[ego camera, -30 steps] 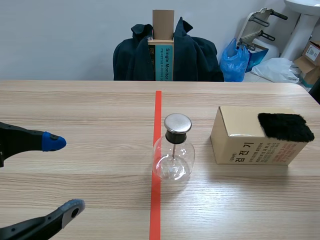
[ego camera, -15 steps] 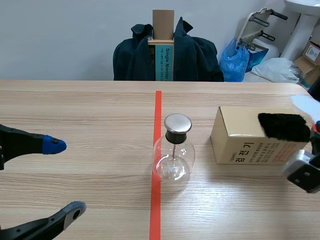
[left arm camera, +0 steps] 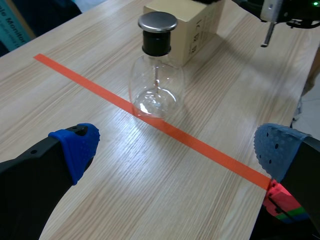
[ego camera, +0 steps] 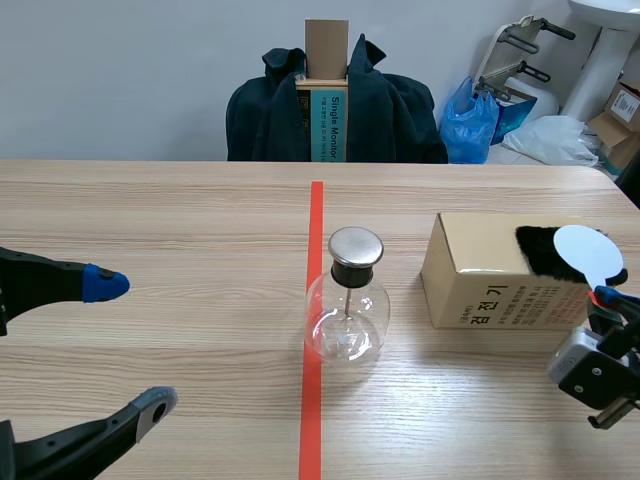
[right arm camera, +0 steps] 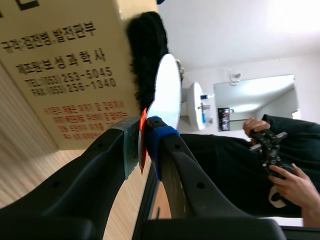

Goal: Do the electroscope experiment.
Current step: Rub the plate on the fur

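the electroscope [ego camera: 346, 300] stands on the tape line [ego camera: 312, 410]. at its four o'clock the right gripper [right arm camera: 142, 142] pinches a white disc [ego camera: 586, 252] beside the black fur [ego camera: 545, 252] on the box [ego camera: 470, 275]; at eight, the left gripper [left arm camera: 175, 150] gapes empty. charging the cap [ego camera: 356, 245] seems left.

My left gripper [ego camera: 130, 345] gapes wide left of the electroscope [ego camera: 346, 320]; my right gripper [ego camera: 608, 298], opposite, pinches a white disc [ego camera: 588, 252].
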{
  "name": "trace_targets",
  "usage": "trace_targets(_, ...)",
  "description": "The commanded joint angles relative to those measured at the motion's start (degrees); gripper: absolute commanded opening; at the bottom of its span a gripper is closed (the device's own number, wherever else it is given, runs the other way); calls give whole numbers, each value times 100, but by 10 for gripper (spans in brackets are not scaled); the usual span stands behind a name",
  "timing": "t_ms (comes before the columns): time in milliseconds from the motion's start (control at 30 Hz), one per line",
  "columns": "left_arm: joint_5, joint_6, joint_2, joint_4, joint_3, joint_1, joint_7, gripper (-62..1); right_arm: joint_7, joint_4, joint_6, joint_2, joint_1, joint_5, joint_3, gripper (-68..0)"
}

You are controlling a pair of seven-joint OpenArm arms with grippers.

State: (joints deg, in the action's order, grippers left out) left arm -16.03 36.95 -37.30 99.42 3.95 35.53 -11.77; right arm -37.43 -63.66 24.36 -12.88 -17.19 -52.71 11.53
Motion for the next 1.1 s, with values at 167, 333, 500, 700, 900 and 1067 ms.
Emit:
trace_targets(167,-39,-39,31,39,15,-15,-57,14,-46,15,-92,-94,-28,-90,39,-667)
trace_targets(333,-42,-37,31,39,15,-15,-59,14,-568,15,-184,-74,-28,-267,39,-667)
trace_targets(500,-39,-37,28,39,15,-17,-59,14,673,13,-33,-127,-24,-389,83,-667)
trace_targets(700,-44,-37,28,39,15,-17,-63,14,-197,13,-293,-151,-28,-442,-4,-667)
trace_targets(900,-46,-37,31,39,15,-17,-66,14,468,-26,-197,-155,-92,-492,-9,-667)
trace_targets(1067,-44,-37,31,39,15,-17,-66,14,791,-334,-282,-59,-179,-494,-92,-667)
